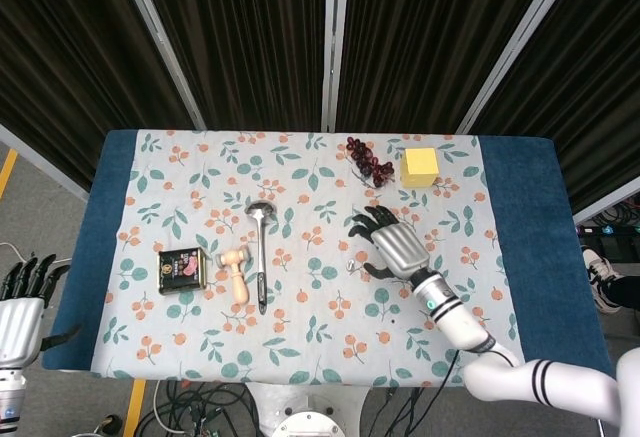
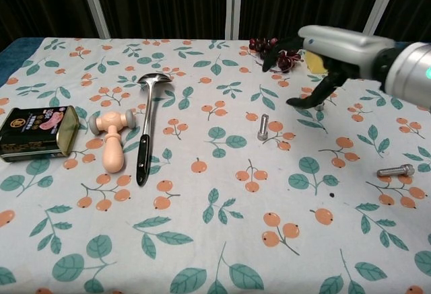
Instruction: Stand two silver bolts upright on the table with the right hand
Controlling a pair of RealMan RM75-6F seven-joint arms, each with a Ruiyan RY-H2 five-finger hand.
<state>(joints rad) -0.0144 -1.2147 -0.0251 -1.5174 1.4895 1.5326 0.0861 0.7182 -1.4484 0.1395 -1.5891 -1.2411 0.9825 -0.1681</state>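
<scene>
Slim silver bolt [image 2: 262,127] stands upright; right hand [image 2: 316,52] above, fingers spread.

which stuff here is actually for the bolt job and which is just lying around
For the job:
- standing bolt
- lying bolt
- right robot hand, open, raised above the table

Just lying about:
- ladle
- wooden mallet
- tin can
- grapes
- yellow block
- left robot hand, off the table edge

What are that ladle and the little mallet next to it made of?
The ladle looks like polished metal: its bowl shines and mirrors light, though the handle end looks dark, maybe plastic. The mallet seems pale unpainted wood, matte and peach-toned, with greyish caps on the head ends, possibly rubber.
</scene>
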